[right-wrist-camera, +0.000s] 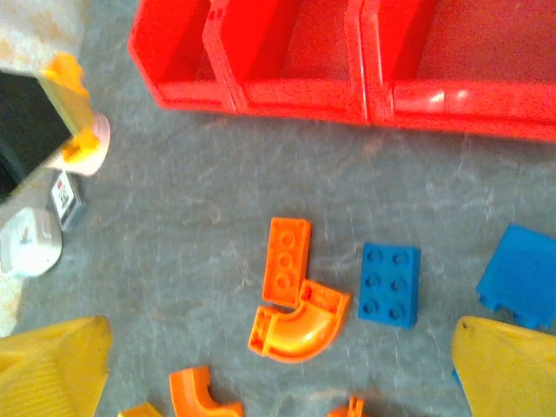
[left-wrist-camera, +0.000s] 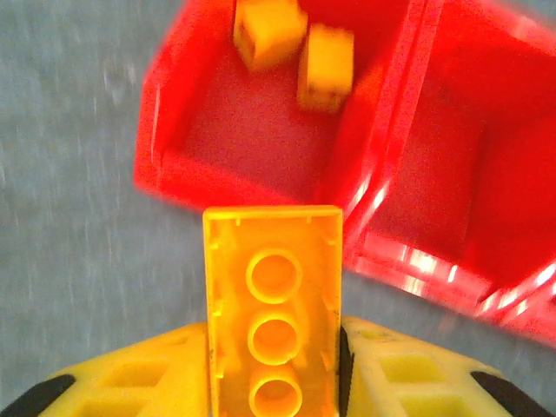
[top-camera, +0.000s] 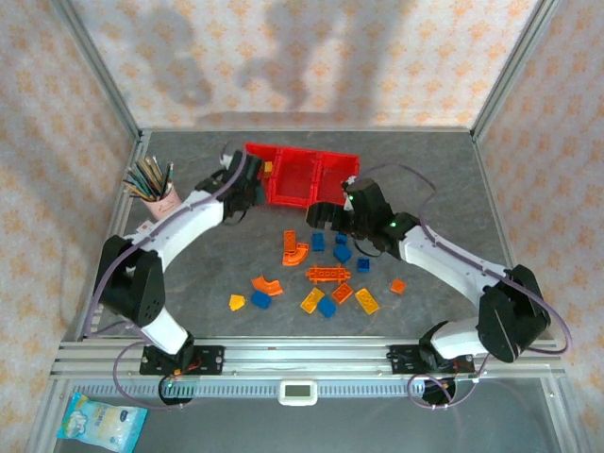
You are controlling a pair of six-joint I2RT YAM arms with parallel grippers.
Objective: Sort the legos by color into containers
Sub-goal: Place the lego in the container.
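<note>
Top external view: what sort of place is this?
Probably a robot test cell: left arm and right arm bolted to a rail, aluminium frame with patterned walls, legos and red containers laid out.

- A grey, mottled table top (top-camera: 217,274) fills the middle, matte and evenly lit.
- Cream panels printed with a repeating orange flower pattern close it in on 3 sides: the back wall (top-camera: 377,57), the left wall (top-camera: 47,142) and the right wall (top-camera: 566,142).
- 2 slanting aluminium posts, the left post (top-camera: 96,66) and the right post (top-camera: 508,66), meet the table's far corners.
- Soft grey shadows (top-camera: 179,71) lie on the back wall.
- A ribbed aluminium rail (top-camera: 311,357) runs along the near edge, with a smooth grey ledge (top-camera: 377,425) below it.
</note>
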